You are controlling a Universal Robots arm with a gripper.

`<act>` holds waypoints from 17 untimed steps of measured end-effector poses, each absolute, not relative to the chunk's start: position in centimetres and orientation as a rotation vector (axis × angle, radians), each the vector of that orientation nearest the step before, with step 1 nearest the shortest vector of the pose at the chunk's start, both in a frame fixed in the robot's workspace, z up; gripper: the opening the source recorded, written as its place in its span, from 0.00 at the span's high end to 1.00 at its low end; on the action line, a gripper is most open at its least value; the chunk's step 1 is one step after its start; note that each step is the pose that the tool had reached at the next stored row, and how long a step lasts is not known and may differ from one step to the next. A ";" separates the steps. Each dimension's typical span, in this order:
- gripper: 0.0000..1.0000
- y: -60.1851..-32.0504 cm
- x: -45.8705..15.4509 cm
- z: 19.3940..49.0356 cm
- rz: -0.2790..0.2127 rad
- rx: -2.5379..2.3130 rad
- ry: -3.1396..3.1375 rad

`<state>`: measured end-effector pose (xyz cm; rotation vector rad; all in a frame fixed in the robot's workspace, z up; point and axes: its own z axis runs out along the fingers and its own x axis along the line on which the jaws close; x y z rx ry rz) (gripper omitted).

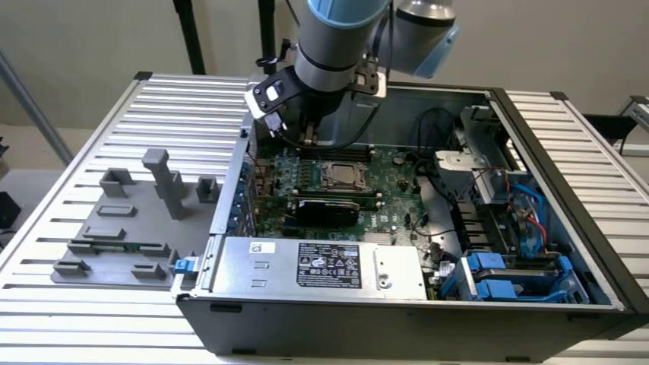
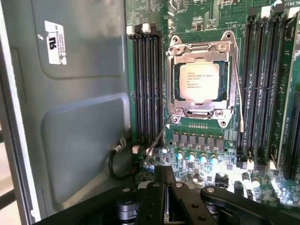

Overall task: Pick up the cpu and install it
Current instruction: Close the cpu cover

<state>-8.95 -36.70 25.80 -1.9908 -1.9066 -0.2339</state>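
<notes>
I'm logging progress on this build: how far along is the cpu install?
Done: the cpu sits in its socket on the motherboard. In hand: nothing; the gripper is shut and empty, hovering over the board, apart from the cpu. Left: little that shows; whether the socket frame is latched I cannot tell.

Lab, slatted bench (image 1: 182, 95), open computer case (image 1: 406, 323)

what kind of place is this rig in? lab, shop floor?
Probably a robotics lab or test cell for PC assembly: an open computer case sits on a slatted aluminium table, grey fixture blocks beside it, and a robot arm hangs over the motherboard.
</notes>
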 end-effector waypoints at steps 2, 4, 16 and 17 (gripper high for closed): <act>0.89 -36.7 -9.0 25.6 -0.235 -2.010 -1.885; 0.89 -36.7 -9.0 25.4 -0.243 -2.043 -1.852; 0.89 -36.7 -9.0 25.3 -0.238 -2.019 -1.861; 0.89 -36.7 -9.0 25.3 -0.239 -2.018 -1.860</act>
